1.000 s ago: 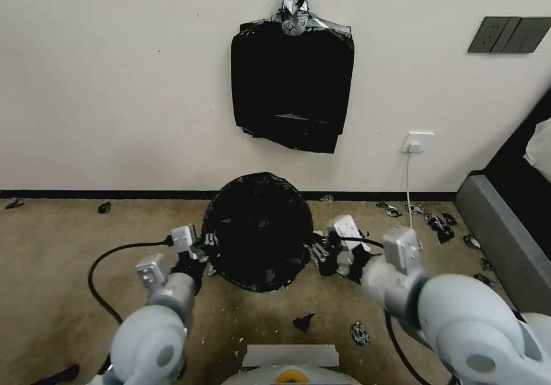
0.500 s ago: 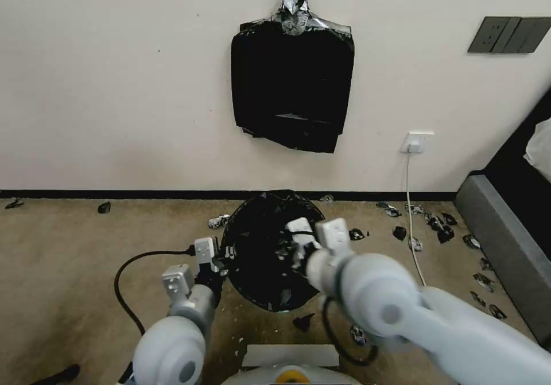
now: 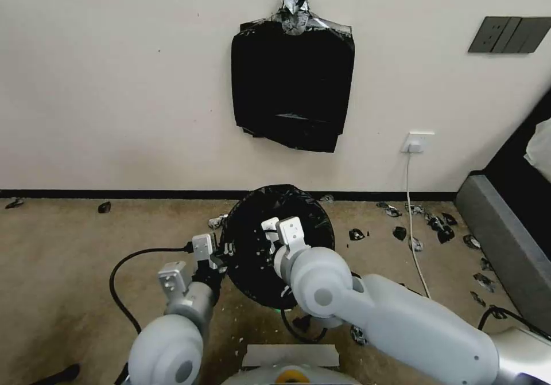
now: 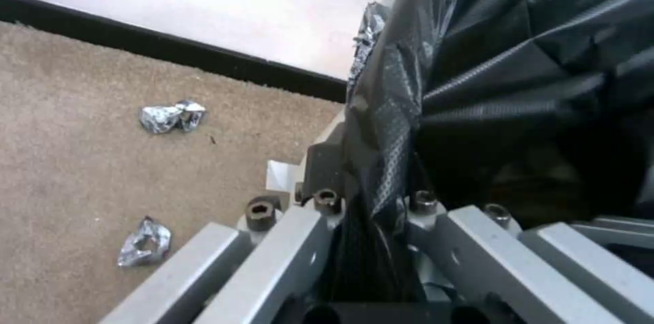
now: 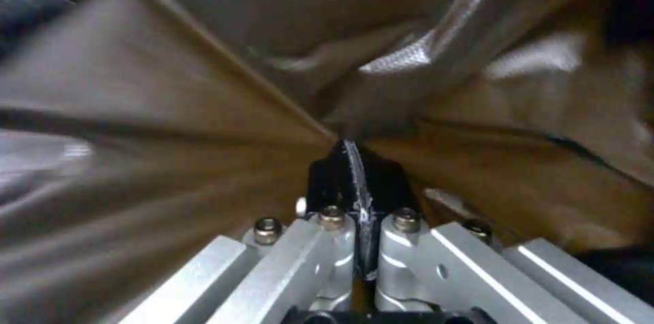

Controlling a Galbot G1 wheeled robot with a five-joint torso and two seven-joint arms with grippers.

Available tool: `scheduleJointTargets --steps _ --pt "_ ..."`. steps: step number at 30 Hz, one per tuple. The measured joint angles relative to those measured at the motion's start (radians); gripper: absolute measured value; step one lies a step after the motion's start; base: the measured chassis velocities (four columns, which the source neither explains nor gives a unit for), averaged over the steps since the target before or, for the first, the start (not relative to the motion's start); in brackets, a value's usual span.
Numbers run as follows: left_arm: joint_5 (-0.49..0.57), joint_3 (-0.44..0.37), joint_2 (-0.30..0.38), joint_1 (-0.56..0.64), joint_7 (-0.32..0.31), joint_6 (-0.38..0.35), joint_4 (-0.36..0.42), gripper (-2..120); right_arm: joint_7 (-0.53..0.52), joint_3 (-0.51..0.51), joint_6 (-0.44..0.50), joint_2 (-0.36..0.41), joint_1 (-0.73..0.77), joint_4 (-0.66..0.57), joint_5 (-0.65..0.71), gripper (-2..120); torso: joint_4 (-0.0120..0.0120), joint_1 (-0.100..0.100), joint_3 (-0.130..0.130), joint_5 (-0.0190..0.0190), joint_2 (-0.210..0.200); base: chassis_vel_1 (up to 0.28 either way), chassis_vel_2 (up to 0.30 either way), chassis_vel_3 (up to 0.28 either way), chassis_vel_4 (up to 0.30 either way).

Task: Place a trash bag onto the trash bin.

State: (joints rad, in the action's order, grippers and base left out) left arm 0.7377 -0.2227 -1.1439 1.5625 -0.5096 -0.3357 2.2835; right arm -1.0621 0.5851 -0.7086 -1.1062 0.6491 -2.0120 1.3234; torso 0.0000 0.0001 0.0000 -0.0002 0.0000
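Observation:
The trash bag is a glossy black film bag, spread into a round open shape on the carpet in front of the wall. It hides the trash bin. At the bag's left edge my left gripper is shut on the film, and the left wrist view shows its fingers pinching a fold. My right gripper is shut on a ridge of film, with bag film all around it. In the head view the right arm reaches across from the right, its wrist over the bag's mouth.
A flat black bundle of bags hangs on the wall above. Torn black and silvery scraps litter the carpet, some beside the bag. A white cord drops from a wall socket. Grey furniture stands at the right, and a black cable loops at the left.
My right arm swung left from the bag's right side to over its mouth. The bag shifted right and slightly toward me, uncovering scraps at its left. My left gripper followed slightly right.

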Motion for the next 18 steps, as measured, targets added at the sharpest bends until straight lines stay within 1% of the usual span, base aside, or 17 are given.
scheduleJointTargets --steps 7,18 --pt "0.002 0.000 0.002 0.005 0.001 0.000 0.013 3 -0.005 0.033 -0.013 -0.019 -0.006 0.069 -0.055 0 0.0000 0.000 0.000 0.0001 0.000 0.000 0.000 0.000 0.000" --pt "0.006 0.000 0.003 0.016 0.005 0.000 0.022 3 0.000 0.043 -0.013 -0.039 -0.026 0.131 -0.087 0 0.0000 0.000 0.000 0.0002 0.000 0.000 0.000 0.000 0.000"
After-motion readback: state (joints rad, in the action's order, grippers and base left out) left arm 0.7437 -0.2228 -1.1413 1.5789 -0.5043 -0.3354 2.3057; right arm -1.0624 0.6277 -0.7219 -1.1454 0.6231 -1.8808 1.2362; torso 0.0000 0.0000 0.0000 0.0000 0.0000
